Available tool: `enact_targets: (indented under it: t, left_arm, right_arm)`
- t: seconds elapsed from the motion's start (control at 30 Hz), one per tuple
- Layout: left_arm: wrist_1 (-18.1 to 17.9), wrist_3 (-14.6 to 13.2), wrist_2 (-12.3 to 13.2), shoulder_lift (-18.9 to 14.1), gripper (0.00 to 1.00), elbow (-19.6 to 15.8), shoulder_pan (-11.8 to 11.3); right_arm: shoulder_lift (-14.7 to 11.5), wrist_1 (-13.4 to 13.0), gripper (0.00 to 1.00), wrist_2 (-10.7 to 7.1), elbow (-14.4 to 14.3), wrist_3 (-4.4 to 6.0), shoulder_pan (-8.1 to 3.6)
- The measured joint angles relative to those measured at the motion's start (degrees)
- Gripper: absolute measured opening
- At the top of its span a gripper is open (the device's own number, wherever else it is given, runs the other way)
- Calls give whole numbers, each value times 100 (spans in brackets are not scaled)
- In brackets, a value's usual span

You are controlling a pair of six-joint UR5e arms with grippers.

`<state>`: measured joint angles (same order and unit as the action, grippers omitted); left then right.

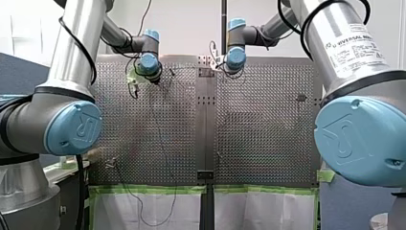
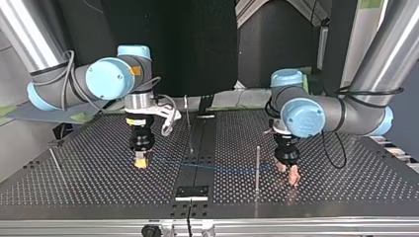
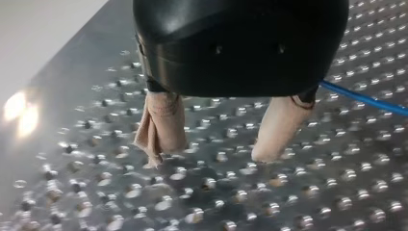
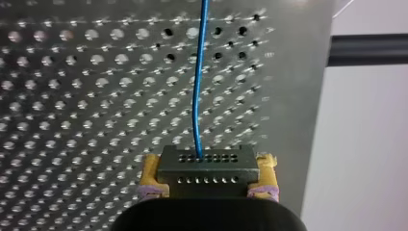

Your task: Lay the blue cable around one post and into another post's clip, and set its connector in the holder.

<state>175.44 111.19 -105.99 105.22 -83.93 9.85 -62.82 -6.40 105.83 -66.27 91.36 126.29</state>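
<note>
The blue cable (image 3: 365, 98) passed out of our sight behind the black body of our left gripper (image 3: 209, 155). Our right gripper (image 4: 208, 177) covered the lower part of the connector (image 4: 207, 163). Near the far edge of the tabletop (image 1: 258, 143), in the front view, the cable was too thin for us to trace.

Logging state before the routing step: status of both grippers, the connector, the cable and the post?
left gripper: open, empty, blue cable beside it.
right gripper: shut on connector.
connector: held between yellow pads, not in any holder.
blue cable: attached to connector, runs straight out over the table; appears wrapped round no post.
post: upright.
</note>
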Motion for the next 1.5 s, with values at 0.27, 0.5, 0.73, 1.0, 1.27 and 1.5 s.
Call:
enact_targets:
  t: [0.27,0.5,0.73,1.0,1.27,1.5]
  left_arm:
    - [-159,32,9,1,100,-216,63]
    - [-206,31,-4,1,100,-233,116]
    - [-211,31,-13,1,100,-234,151]
    - [-208,24,-22,1,100,-234,160]
    - [-210,19,-26,1,100,-235,169]
    - [-211,23,-26,2,100,-235,174]
  right_arm:
    - [15,-491,0,39,-491,188,-92]
    - [62,-894,0,93,-895,330,-170]
    - [390,-1326,0,174,-1327,350,-194]
    - [851,-1793,0,481,-1794,437,-241]
    - [1325,-2266,0,711,-2268,597,-451]
    - [1707,-2649,0,929,-2650,620,-577]
